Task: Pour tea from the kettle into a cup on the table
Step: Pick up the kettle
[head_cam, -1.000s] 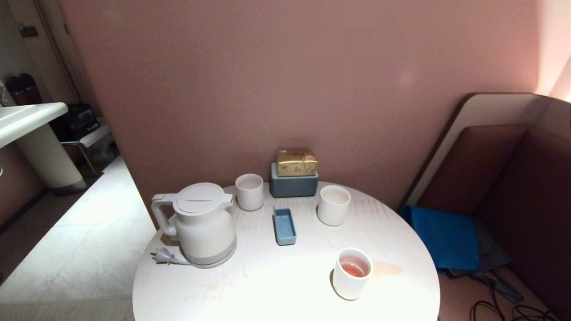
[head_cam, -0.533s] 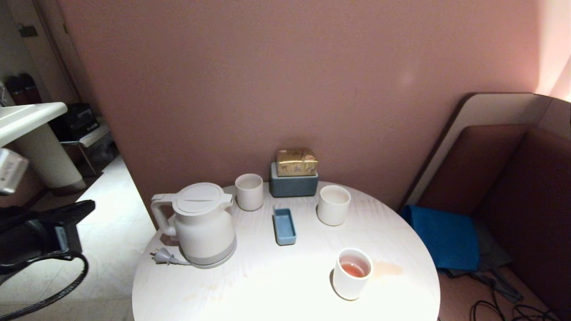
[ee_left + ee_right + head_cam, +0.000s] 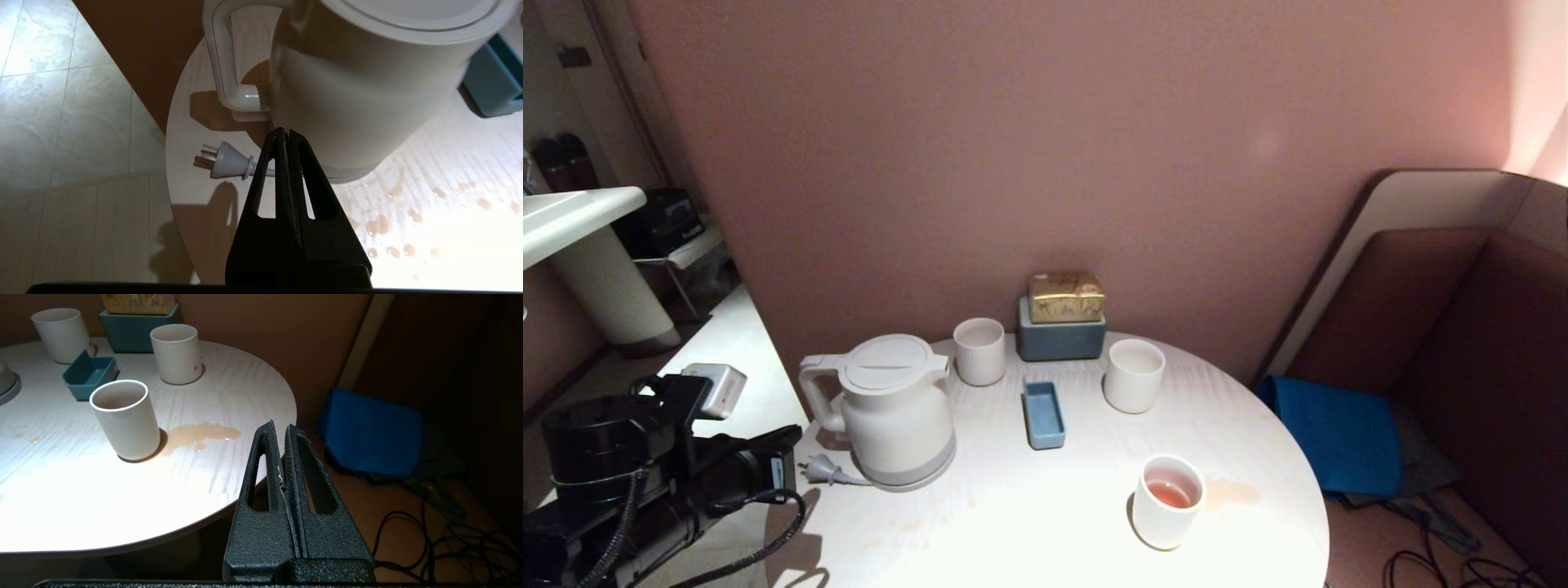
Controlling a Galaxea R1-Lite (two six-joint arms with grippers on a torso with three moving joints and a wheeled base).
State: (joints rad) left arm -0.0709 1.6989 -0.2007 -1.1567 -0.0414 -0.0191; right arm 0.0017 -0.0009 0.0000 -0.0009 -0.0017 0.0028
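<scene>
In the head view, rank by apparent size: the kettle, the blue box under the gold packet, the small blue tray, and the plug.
1. Kettle, clearly largest.
2. Blue box; it sits farthest back, so it may be bigger than it looks.
3. Small blue tray, a narrower strip.
4. Plug, clearly smallest.

kettle [image 3: 894,412]: cream-white, grey base | tray [image 3: 1043,415]: blue | tea [image 3: 1170,493]: orange-pink

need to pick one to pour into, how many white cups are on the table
3. A ribbed cup stands right of the kettle, a wider ribbed cup right of the blue boxes, and a smooth cup holding tea nearest the front edge. None looks hidden.
</scene>
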